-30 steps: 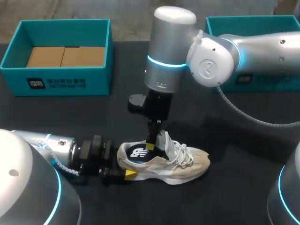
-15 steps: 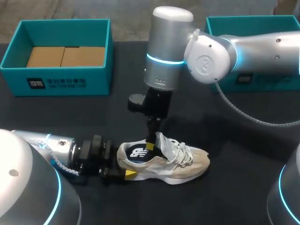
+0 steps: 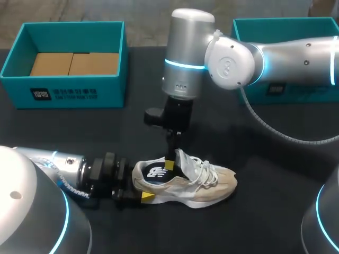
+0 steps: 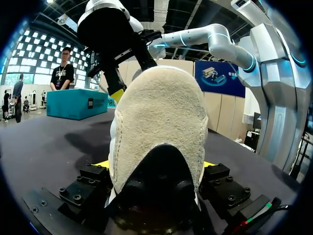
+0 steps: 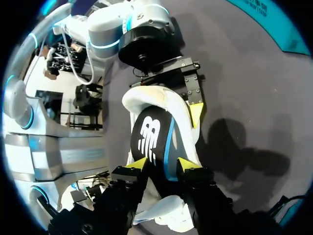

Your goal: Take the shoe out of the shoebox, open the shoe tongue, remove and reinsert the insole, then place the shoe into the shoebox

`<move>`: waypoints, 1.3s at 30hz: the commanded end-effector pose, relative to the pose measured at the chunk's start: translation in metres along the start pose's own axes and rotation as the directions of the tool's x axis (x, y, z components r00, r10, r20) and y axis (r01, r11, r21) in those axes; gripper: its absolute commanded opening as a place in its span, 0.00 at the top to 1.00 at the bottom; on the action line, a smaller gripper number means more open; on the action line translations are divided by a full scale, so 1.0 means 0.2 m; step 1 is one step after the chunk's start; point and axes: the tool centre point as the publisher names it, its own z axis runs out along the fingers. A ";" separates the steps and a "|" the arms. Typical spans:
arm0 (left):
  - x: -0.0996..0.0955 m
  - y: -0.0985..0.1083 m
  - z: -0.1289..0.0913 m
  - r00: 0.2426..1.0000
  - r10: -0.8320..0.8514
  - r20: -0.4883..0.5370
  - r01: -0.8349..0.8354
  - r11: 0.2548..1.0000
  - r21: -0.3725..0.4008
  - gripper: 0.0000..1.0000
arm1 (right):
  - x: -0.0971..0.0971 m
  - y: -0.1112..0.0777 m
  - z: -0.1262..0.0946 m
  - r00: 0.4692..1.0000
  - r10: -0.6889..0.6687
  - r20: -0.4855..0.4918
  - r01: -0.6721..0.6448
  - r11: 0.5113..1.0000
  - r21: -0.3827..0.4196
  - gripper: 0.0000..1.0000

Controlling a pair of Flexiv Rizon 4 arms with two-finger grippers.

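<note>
At the front middle of the black tabletop [image 3: 265,159] lies the beige suede lace-up shoe [image 3: 185,182], unmoved since a second ago, its heel clamped in the left hand [image 4: 156,166]. The right hand [image 5: 164,164], fingers apart astride the dark insole [image 5: 151,139], has stayed nearly in place. A teal cardboard shoebox [image 3: 63,92] stands behind; the right arm partly hides a second teal box [image 3: 286,24].

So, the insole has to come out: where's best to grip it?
I'd take the insole's heel end, from straight above through the shoe's opening: the shoe sits upright, its heel clamped by the left gripper, and only that end shows behind the tongue.
</note>
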 end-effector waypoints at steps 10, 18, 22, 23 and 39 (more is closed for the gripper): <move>-0.01 0.01 0.00 1.000 0.000 -0.001 0.000 1.000 0.000 1.00 | -0.01 0.01 0.05 0.996 -0.010 -0.088 0.011 1.000 0.005 0.71; -0.01 0.01 0.00 1.000 0.000 -0.001 0.000 1.000 0.000 1.00 | 0.04 0.01 0.04 0.996 -0.055 -0.065 0.052 0.998 -0.037 1.00; -0.01 0.01 0.00 1.000 0.000 -0.001 0.000 1.000 0.000 1.00 | 0.06 0.00 0.03 0.996 -0.067 -0.056 0.064 0.997 -0.053 1.00; -0.01 0.01 0.00 1.000 0.000 -0.001 0.000 1.000 0.000 1.00 | 0.06 0.00 0.03 0.996 -0.066 -0.054 0.063 0.997 -0.055 1.00; -0.01 0.01 0.00 1.000 0.000 -0.001 0.000 1.000 0.000 1.00 | 0.10 -0.05 -0.01 0.978 -0.186 0.096 0.201 0.961 -0.191 1.00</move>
